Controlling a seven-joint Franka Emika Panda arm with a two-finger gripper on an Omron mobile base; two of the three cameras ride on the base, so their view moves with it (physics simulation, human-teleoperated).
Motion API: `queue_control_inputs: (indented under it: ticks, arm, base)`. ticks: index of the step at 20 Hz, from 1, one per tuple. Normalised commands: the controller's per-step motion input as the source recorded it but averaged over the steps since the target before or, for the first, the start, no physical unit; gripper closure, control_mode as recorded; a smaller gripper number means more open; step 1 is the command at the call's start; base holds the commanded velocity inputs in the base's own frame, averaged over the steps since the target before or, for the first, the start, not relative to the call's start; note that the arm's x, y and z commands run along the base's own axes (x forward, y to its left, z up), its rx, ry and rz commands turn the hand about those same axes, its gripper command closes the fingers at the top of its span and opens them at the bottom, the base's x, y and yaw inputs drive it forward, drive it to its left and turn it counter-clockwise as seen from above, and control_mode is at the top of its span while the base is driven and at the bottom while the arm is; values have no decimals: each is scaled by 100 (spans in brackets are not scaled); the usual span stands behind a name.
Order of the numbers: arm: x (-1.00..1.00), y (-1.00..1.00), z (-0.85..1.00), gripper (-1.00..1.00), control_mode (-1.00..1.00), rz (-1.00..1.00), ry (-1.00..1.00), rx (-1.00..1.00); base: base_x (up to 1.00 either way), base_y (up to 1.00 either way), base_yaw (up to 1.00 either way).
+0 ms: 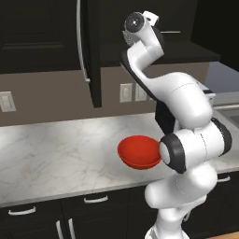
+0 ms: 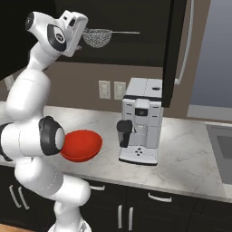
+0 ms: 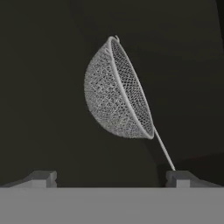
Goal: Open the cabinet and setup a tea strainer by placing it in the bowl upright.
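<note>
Hand view: tea strainer [image 3: 117,89] ahead, gripper [image 3: 111,177] spread wide, holding nothing.
Silver mesh dome w/ thin straight handle, inside open dark cabinet [image 2: 136,27]; red bowl [image 2: 81,145] on counter.

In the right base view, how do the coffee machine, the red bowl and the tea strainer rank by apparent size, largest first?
1. White and grey coffee machine, clearly largest.
2. Glossy red round bowl, partly hidden by the arm.
3. Small silver mesh tea strainer, smallest; it sits farther back in the open cabinet, so distance may shrink it somewhat.
</note>
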Motion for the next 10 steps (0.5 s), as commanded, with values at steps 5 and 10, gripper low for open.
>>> queue_control_inputs:
  ticks: [5,10]
  arm:
    - [51,0,-1,-100,-100,0,0,-1]
    - [54,0,-7,-100,-100,0,5,0]
  base:
    - [0,0,0]
    - [0,0,0]
